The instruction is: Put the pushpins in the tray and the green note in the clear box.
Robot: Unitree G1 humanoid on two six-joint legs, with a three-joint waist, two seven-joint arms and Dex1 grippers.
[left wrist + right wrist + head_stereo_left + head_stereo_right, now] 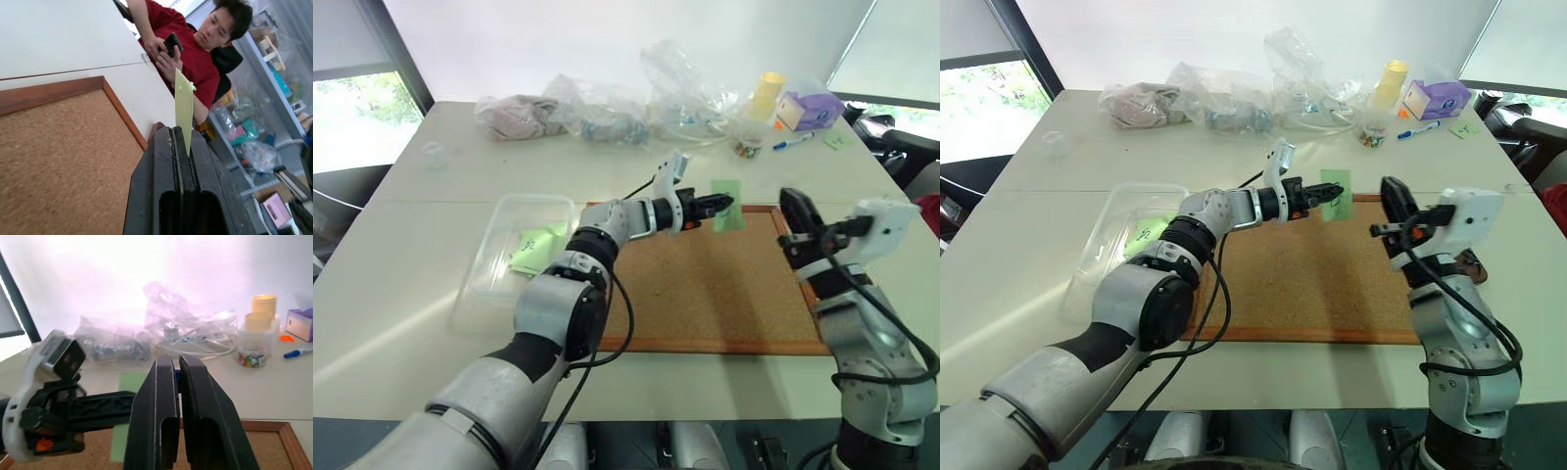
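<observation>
Over the cork board [705, 294], left gripper [724, 205] pinches the green note [728, 217]; right gripper [795, 213] pressed together, perhaps on something blue, mostly hidden.

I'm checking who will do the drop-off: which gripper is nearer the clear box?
Left. The left gripper, shut on a green note, is over the cork board beside the clear box; the right gripper is at the board's far side.

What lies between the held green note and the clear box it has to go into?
In the left eye view, the left gripper, shut on the green note, and its forearm span that stretch, above a corner of the cork board. The clear box already holds another green slip.
</observation>
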